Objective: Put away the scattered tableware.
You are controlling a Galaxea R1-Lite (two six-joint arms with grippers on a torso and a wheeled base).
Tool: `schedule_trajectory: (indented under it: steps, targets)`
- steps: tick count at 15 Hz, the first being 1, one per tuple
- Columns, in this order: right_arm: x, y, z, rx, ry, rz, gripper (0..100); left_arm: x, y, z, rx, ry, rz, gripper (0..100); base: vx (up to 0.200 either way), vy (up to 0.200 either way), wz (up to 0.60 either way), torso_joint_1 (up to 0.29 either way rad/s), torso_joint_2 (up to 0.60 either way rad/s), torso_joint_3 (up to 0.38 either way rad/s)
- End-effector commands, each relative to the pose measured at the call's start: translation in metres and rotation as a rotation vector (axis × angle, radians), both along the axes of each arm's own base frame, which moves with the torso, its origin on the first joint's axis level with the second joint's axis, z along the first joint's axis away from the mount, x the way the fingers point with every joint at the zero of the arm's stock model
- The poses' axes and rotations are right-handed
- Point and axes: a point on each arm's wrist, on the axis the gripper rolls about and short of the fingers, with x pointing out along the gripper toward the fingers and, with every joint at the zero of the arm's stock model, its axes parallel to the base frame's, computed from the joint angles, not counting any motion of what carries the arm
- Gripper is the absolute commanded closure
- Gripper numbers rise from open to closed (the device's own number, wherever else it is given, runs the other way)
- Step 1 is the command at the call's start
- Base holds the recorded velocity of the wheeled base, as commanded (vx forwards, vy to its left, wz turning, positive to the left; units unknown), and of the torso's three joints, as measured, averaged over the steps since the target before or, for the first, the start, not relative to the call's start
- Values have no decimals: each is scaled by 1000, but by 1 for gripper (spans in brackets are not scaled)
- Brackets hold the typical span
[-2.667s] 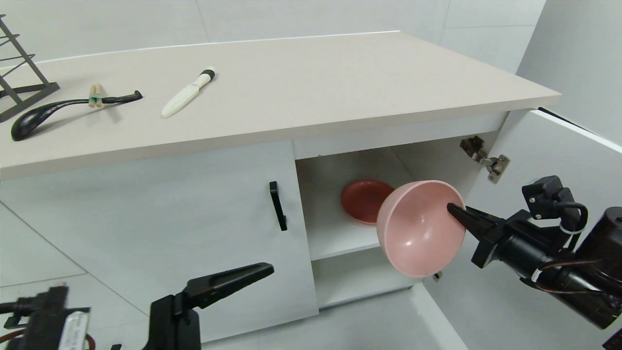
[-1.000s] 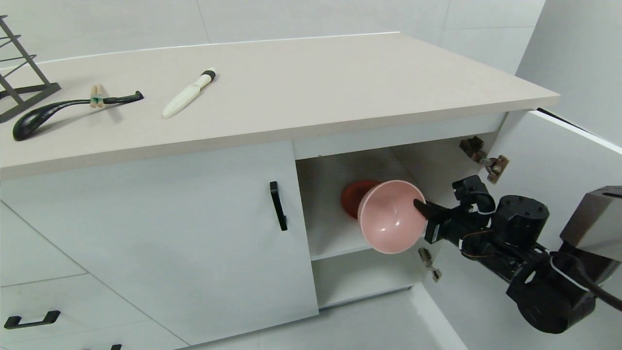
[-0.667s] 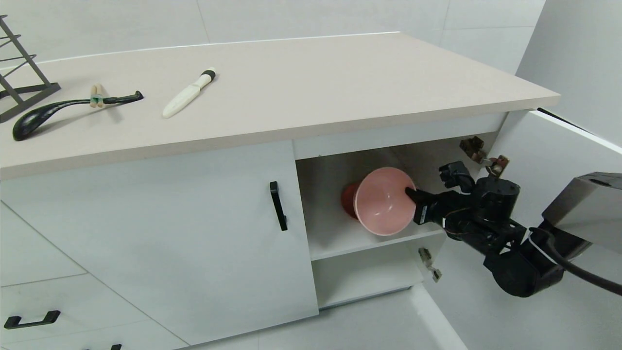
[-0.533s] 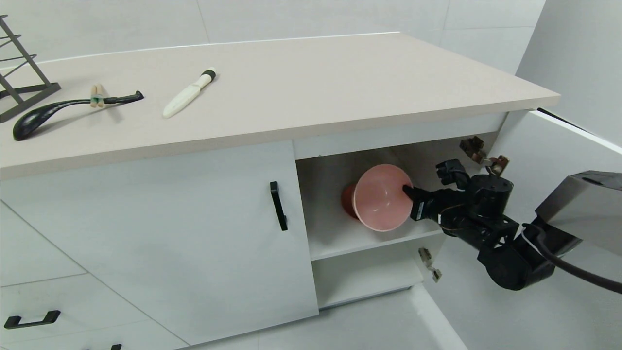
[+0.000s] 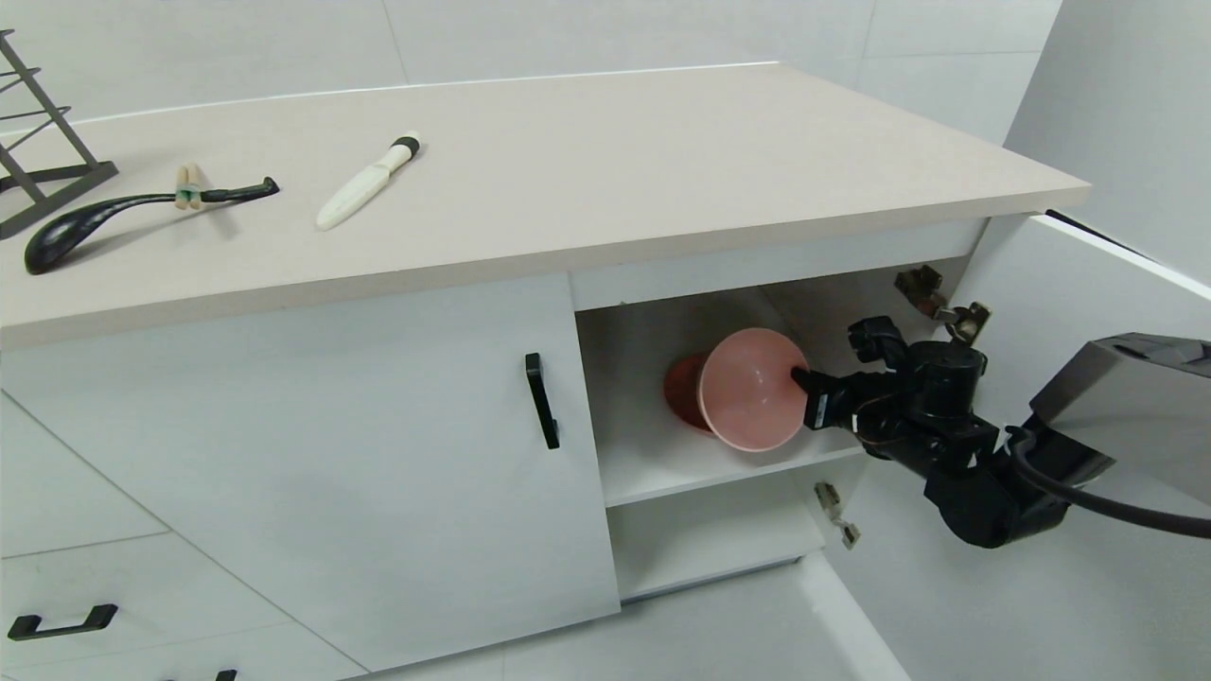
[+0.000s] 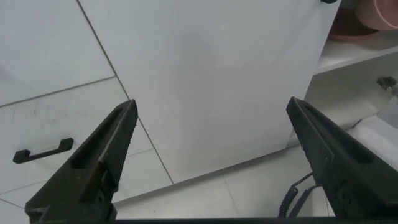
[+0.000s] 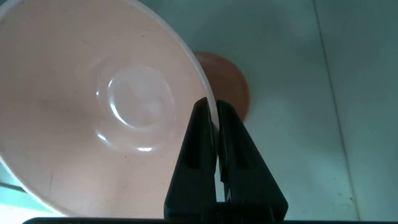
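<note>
The pale table [image 5: 662, 161] spans the head view, topping a white cabinet whose left door [image 5: 331, 454] is closed and whose right door [image 5: 1069, 397] stands swung open. Inside the open compartment, the upper shelf [image 5: 653, 468] carries a red dish [image 5: 679, 392] set towards the back. The right end effector [image 5: 802, 383] reaches into this compartment from the open-door side, its fingers pressed together on the rim of the pink bowl [image 5: 752, 388], one finger inside the rim and one outside. The bowl is tipped on its side with its hollow facing out of the cabinet. It sits above the upper shelf, just in front of the red dish and partly covering it; whether its lower edge touches the shelf cannot be told. The left end effector [image 6: 211, 104] hangs low before the closed left door, fingers spread wide apart with nothing between them. At the table's far left stands a dark wire rack [image 5: 43, 142]. Near it lies a black ladle [image 5: 85, 222] with a small wooden clip at its handle. A white knife [image 5: 364, 183] lies a little to their right, apart from both.
</note>
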Motion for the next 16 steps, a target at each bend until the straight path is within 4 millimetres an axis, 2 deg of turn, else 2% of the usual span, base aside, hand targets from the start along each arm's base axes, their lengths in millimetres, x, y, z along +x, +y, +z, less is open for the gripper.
schedule_trajectory:
  steps: [1, 6, 16]
  targets:
    - [14, -2, 0, -1, 1, -15, 100, 0, 0, -2, 11, 19, 5, 0, 0, 0, 0, 0, 0, 0]
    - [34, 4, 3, -16, 27, -11, 100, 0, 0, -4, -38, 40, 2, 0, 0, 0, 0, 0, 0, 0]
    - [49, 10, -12, -17, 30, -11, 100, 0, 0, -4, -35, 40, 4, 0, 0, 0, 0, 0, 0, 0]
